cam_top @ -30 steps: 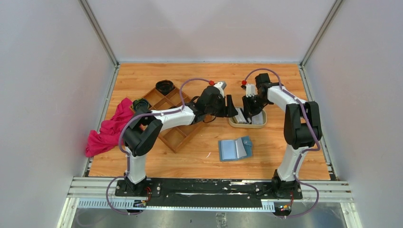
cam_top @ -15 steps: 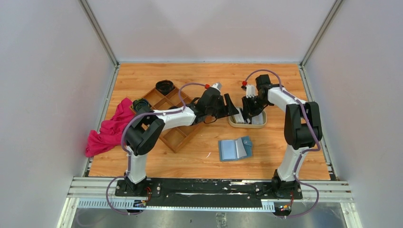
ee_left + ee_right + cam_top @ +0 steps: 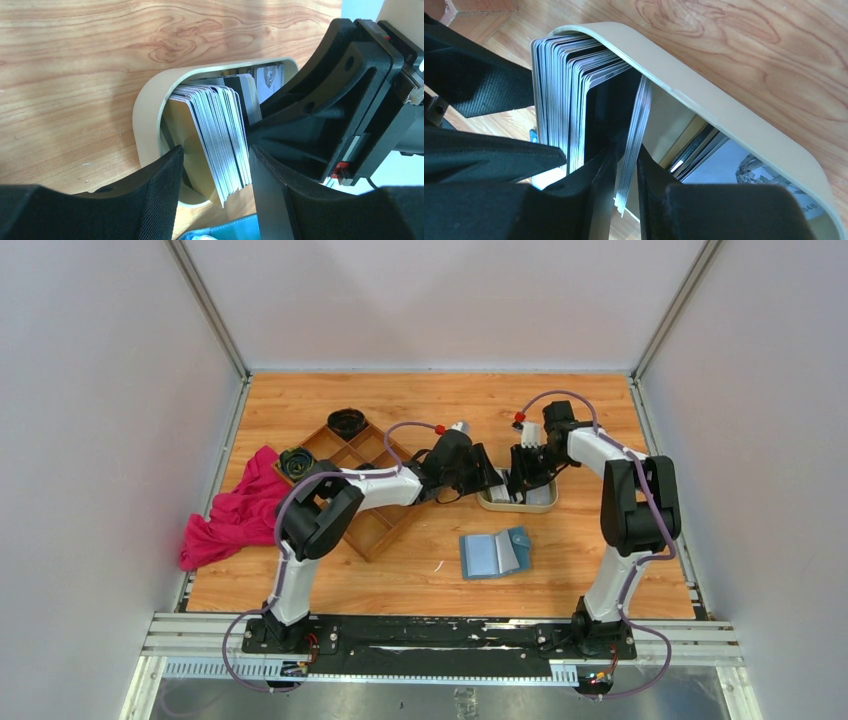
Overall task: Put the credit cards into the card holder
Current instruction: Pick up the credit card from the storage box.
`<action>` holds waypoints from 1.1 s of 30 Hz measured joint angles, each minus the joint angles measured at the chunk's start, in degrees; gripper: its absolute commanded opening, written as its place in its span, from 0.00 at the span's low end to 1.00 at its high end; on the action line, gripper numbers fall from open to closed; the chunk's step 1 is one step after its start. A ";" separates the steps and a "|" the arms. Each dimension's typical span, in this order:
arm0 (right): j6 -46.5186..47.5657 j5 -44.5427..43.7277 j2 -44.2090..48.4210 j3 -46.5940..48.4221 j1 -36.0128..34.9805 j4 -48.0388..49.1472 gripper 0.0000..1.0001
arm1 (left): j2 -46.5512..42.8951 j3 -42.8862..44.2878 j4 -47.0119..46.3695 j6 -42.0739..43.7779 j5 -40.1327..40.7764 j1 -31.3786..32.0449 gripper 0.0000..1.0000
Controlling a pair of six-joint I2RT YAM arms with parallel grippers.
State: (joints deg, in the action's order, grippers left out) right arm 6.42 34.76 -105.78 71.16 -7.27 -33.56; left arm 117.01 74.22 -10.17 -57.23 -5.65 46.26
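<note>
- The left claw point(image 3: 215, 150) reaches into one end of the cream oval tray point(image 3: 145, 110). Its jaws are spread wide, with one finger on each side of a thick stack of credit cards point(image 3: 220, 130) standing on edge. Whether the pads press the stack cannot be told.
- The right claw point(image 3: 627, 150) enters the tray from the opposite side. Its jaws are drawn narrow but slightly open around a thin sheaf of cards set apart from the main stack and hanging inside the tray.
- More cards lie flat on the tray floor beyond the standing stack.
- The card holder point(image 3: 495, 553) lies open on the tabletop point(image 3: 420, 400), its lighter blue inside facing up. It sits well apart from the tray on the side nearer the arm bases, and neither claw touches it.
- A wooden compartment tray point(image 3: 370, 525) sits under the left arm point(image 3: 370, 485), with a pink cloth point(image 3: 235, 515) at the tabletop's left edge.
- A second earlier the left claw was already at the cream tray's end; it has since moved lower.
- The left arm now stretches lower across the wooden tray, with a dark coiled item point(image 3: 296, 462) still in view in a back compartment.
- The right claw keeps much the same place over the tray, and the card holder has not moved.
</note>
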 measured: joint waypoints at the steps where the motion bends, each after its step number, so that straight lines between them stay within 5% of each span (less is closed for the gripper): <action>1: -0.17 0.50 0.07 -0.17 0.28 0.07 0.27 | 0.17 0.22 0.02 -0.07 0.39 0.00 0.57; 7: -0.63 2.32 1.40 -0.87 0.70 0.15 0.30 | 2.60 5.11 4.07 0.74 2.62 0.11 0.54; 25: -0.59 5.35 3.21 -1.97 4.50 0.55 0.33 | 5.31 13.09 12.81 9.99 1.03 -0.66 0.15; 28: -0.55 5.84 3.21 -2.01 4.66 0.55 0.33 | 5.31 12.61 12.07 10.56 -1.01 -1.20 0.16; 33: -0.52 5.95 3.21 -2.01 4.68 0.55 0.34 | 5.33 12.13 10.84 11.04 -4.07 -1.70 0.36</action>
State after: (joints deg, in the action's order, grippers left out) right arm 5.89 40.71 -102.56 69.14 -2.59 -33.01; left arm 122.34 86.35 0.67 -46.19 -9.72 44.56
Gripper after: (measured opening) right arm 0.335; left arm 0.347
